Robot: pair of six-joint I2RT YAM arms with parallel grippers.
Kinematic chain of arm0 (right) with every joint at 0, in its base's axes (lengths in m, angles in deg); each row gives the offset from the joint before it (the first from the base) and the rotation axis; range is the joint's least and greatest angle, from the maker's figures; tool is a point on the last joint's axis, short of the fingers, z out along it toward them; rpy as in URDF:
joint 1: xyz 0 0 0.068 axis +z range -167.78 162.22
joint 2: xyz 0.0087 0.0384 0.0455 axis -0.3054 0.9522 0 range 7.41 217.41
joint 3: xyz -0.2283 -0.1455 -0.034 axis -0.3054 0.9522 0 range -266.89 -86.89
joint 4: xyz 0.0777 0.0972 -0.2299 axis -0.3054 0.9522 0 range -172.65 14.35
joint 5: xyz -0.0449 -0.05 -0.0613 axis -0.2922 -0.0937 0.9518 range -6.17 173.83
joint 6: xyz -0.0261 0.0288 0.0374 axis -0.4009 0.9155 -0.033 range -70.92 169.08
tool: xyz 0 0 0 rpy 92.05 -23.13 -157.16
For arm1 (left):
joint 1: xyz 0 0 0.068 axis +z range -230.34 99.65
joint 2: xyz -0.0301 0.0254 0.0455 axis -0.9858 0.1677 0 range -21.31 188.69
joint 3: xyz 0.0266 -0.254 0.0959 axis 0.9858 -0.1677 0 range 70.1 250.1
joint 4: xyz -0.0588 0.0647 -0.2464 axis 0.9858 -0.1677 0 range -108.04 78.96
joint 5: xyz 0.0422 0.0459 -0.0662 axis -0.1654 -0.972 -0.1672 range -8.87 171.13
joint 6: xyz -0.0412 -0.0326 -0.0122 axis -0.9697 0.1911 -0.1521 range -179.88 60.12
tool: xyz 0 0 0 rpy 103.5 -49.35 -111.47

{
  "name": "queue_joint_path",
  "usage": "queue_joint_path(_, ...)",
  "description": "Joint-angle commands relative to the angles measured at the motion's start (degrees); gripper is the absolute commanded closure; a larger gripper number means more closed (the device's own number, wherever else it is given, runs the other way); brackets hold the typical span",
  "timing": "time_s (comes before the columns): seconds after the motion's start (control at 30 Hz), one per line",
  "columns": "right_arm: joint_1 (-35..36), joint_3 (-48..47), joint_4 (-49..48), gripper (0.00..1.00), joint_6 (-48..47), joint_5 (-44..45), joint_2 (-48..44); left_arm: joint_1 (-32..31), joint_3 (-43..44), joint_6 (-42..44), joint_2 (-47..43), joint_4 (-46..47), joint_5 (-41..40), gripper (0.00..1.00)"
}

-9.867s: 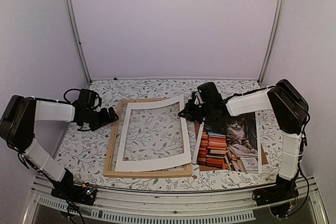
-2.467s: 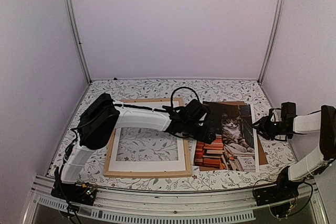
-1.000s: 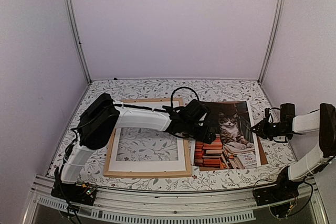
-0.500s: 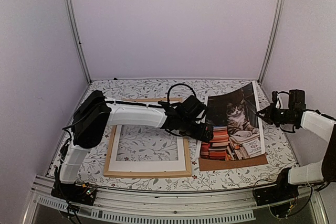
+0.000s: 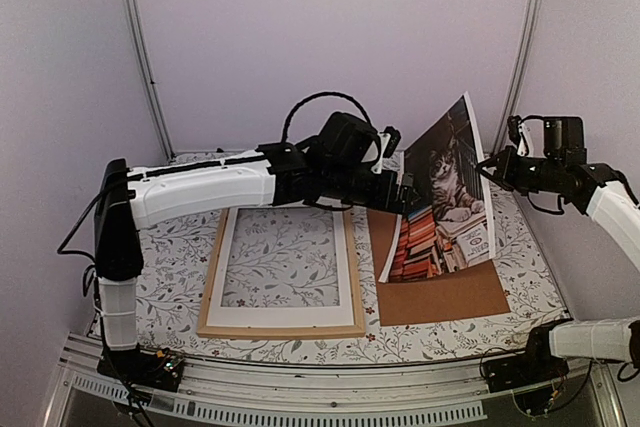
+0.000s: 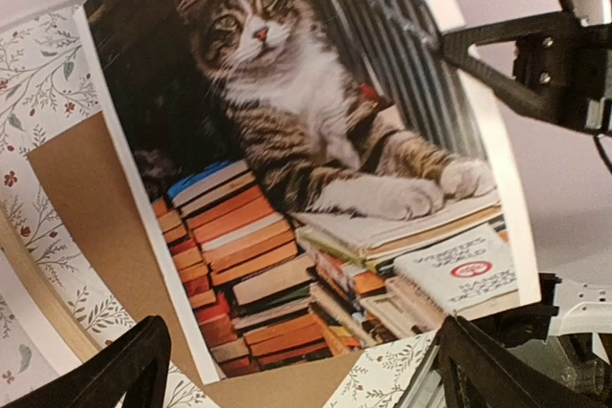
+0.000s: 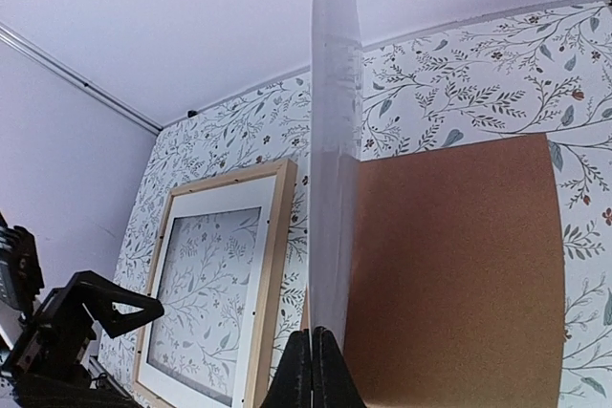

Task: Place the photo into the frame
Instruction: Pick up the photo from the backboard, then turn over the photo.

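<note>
The right tool (image 5: 490, 169) is clamped on the right edge of the photo (image 5: 445, 197). It holds the print raised and curved above the brown backing board (image 5: 450, 295), right of the frame (image 5: 280, 330), which lies flat on the surface (image 5: 170, 267). The left tool (image 5: 398, 195) hovers by the photo's left edge, spread wide and empty. Whether the print's lower corner touches the board is unclear.

The frame (image 5: 280, 328) lies flat on the bench (image 5: 170, 267), mat (image 5: 285, 314) inside it, backing board (image 5: 445, 299) to its right. The photo (image 5: 445, 197) stands tilted above the board, between left hand (image 5: 402, 197) and right hand (image 5: 486, 169).
</note>
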State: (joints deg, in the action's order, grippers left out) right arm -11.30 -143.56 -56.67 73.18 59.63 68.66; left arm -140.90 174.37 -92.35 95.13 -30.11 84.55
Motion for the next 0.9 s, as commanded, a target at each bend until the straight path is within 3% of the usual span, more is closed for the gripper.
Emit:
queue_joint_path(0.0, 6.64, -3.71, 2.31, 1.0, 2.63, 9.32, 1.11, 0.47, 2.96, -0.42, -1.46, 0.29, 1.26, 0.0)
queue_joint_path(0.4, 25.17, -10.68, 0.78, 1.0, 5.5, 22.22, 10.15, 3.84, 7.67, -4.36, -0.07, -0.02, 2.7, 0.0)
queue_joint_path(0.87, 37.74, -17.7, -1.38, 1.0, 7.86, 30.41, 21.85, 9.81, -0.83, -9.48, -3.42, 2.64, 1.42, 0.0)
